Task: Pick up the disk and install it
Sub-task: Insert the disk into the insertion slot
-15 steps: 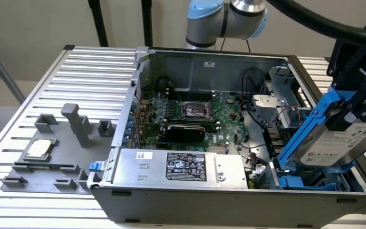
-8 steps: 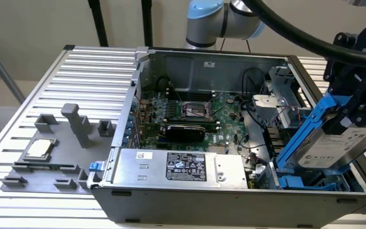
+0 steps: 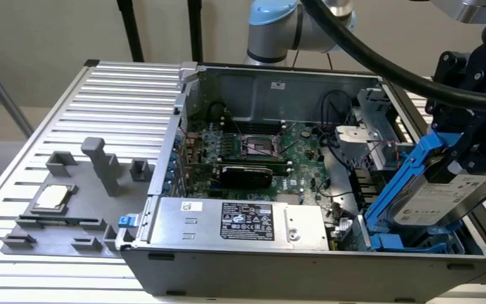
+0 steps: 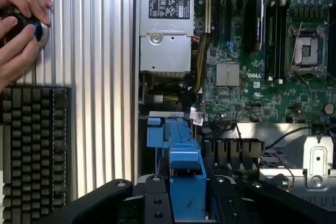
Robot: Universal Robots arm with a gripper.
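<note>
The disk is a silver-grey drive with a white label, clipped in a bright blue carrier frame. It stands tilted on edge over the drive bay at the exterior view's right end of the open computer case. My gripper is shut on the disk from above. In the wrist view the blue carrier sits between my black fingers, and my gripper is closed around it.
Inside the case lie the motherboard and a silver power supply with a black label. A grey fixture holding a small square chip sits on the slatted table. A person's hands work a knob beside a keyboard.
</note>
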